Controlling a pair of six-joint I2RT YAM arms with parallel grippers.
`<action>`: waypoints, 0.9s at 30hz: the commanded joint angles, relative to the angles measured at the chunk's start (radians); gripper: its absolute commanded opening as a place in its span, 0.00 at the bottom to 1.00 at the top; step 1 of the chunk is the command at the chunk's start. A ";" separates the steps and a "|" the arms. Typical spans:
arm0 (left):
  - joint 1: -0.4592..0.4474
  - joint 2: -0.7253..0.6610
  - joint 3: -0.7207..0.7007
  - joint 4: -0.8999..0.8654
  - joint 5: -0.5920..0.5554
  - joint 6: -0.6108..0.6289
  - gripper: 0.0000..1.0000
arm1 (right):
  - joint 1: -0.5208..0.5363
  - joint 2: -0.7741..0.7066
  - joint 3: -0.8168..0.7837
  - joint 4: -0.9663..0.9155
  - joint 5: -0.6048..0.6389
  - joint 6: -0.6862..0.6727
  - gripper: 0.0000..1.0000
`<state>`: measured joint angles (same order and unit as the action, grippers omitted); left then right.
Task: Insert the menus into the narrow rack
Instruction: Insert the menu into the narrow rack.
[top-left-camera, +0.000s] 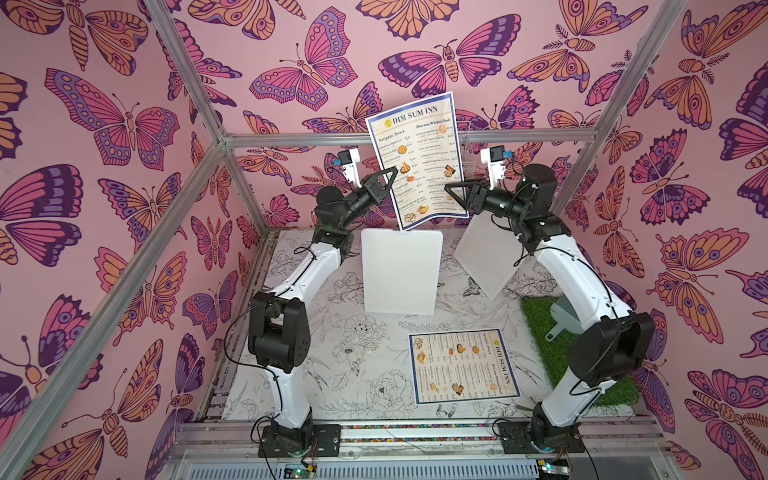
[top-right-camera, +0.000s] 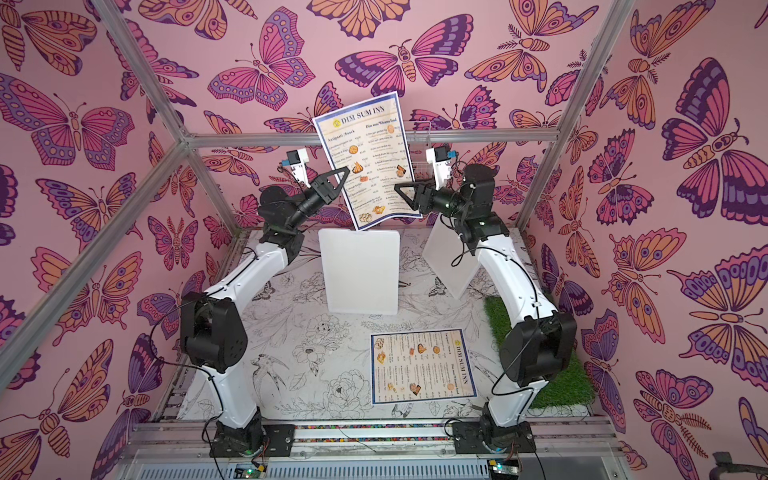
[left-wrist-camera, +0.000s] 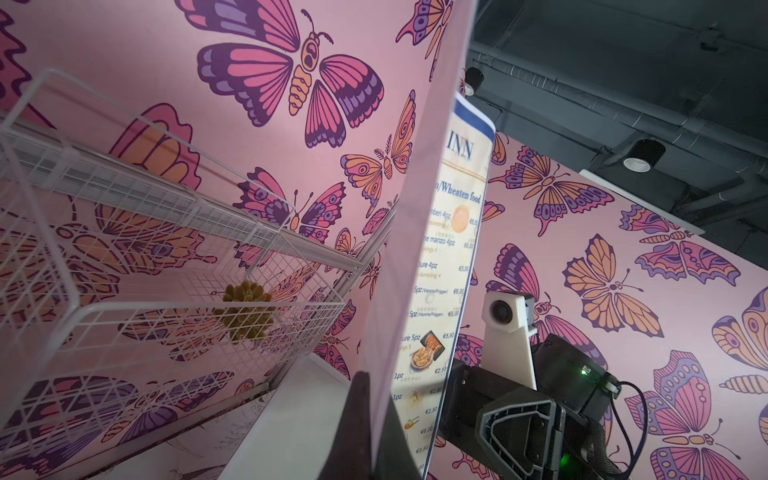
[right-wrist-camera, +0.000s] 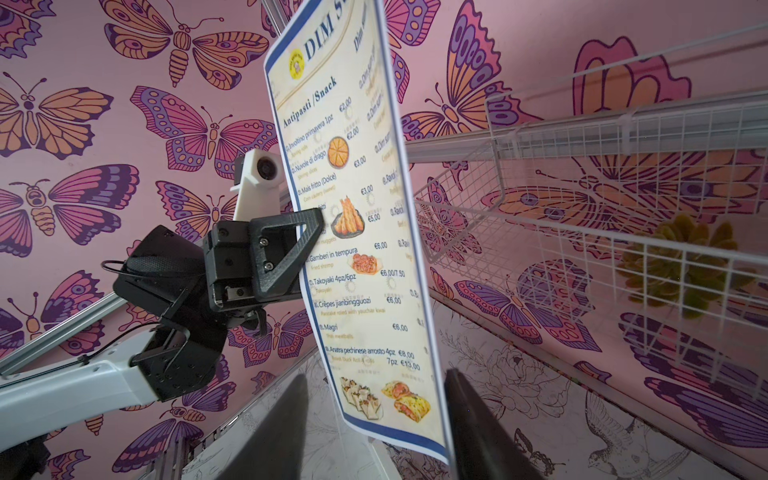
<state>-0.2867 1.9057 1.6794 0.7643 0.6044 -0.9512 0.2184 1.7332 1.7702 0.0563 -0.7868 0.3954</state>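
Pink walls (top-left-camera: 415, 50) printed with large purple, magenta and orange butterflies enclose the space on three sides. Silver metal bars (top-left-camera: 291, 139) frame the corners. The surface (top-left-camera: 332, 365) carries a black-and-white drawing of flowers and birds, with a green grass mat (top-left-camera: 536, 332) at one side. White wire baskets (left-wrist-camera: 124, 249) hang against a wall. Above, a dark ceiling (left-wrist-camera: 623, 50) holds pipes and round lamps (left-wrist-camera: 636, 156).
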 joint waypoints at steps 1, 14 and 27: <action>-0.002 -0.018 -0.007 0.013 -0.010 0.017 0.00 | -0.003 -0.023 0.023 0.022 -0.026 0.014 0.54; 0.000 0.031 0.037 0.017 -0.001 0.009 0.00 | -0.004 -0.029 0.017 0.044 -0.043 0.019 0.55; 0.003 0.081 0.082 0.024 0.007 -0.008 0.00 | -0.003 -0.032 0.012 0.045 -0.049 0.019 0.54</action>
<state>-0.2867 1.9659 1.7317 0.7624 0.6052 -0.9524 0.2184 1.7332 1.7699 0.0727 -0.8165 0.4042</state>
